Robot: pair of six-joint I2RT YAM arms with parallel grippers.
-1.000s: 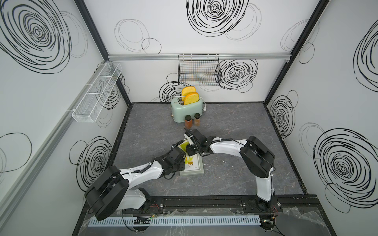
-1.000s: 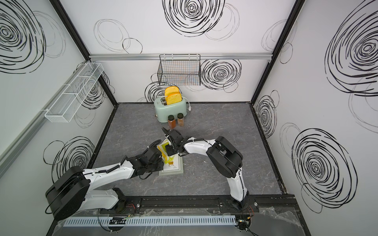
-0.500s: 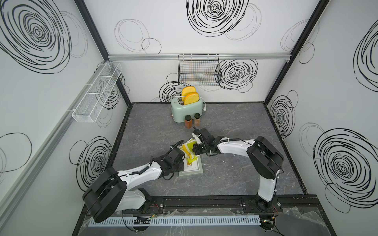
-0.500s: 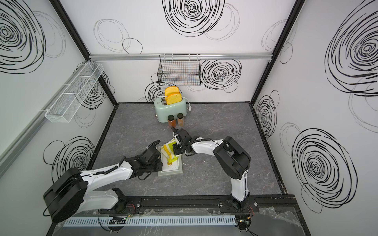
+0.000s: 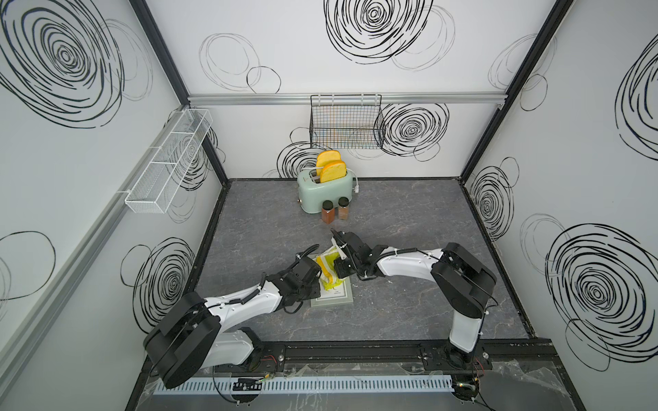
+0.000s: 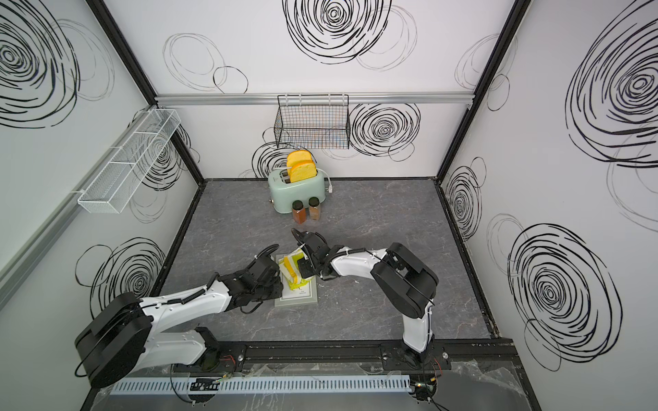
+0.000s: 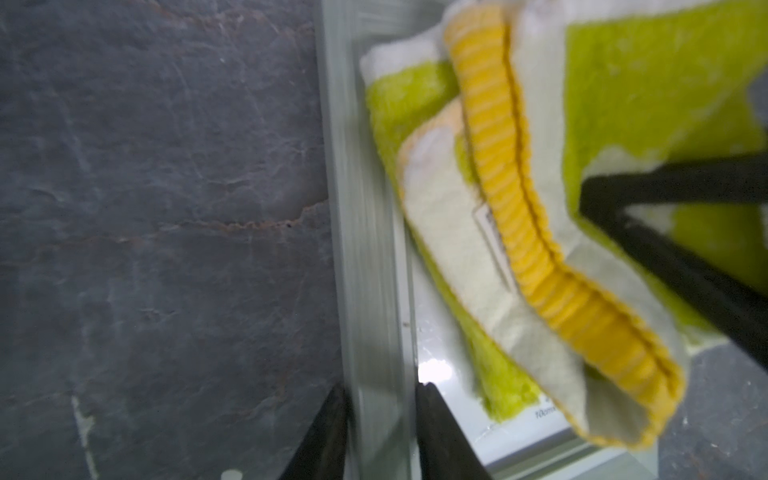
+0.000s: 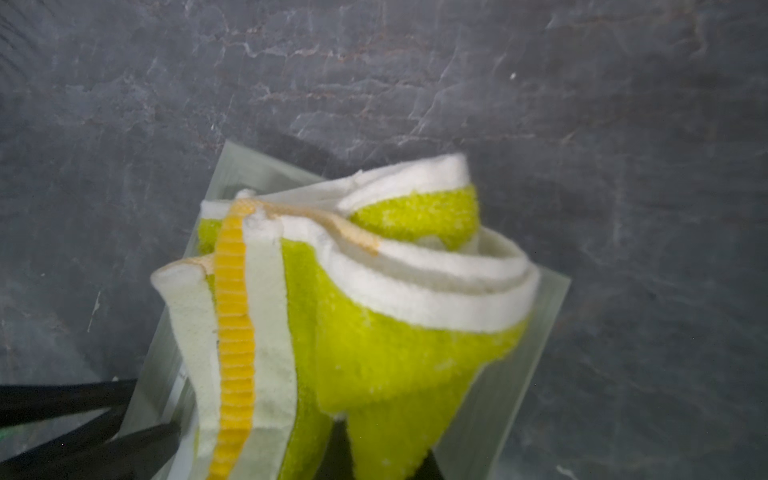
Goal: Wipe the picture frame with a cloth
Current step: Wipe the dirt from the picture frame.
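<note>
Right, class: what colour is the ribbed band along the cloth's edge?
Orange-yellow, between white strips on the lime cloth; clearest in the left wrist view.

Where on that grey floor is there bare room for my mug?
Bare tabletop lies in the far right corner beside the toaster, along the left wall, and between the picture frame and the front rail. Crowded: mid-table, where the left arm and right arm meet over the frame and cloth, and around the two jars.
</note>
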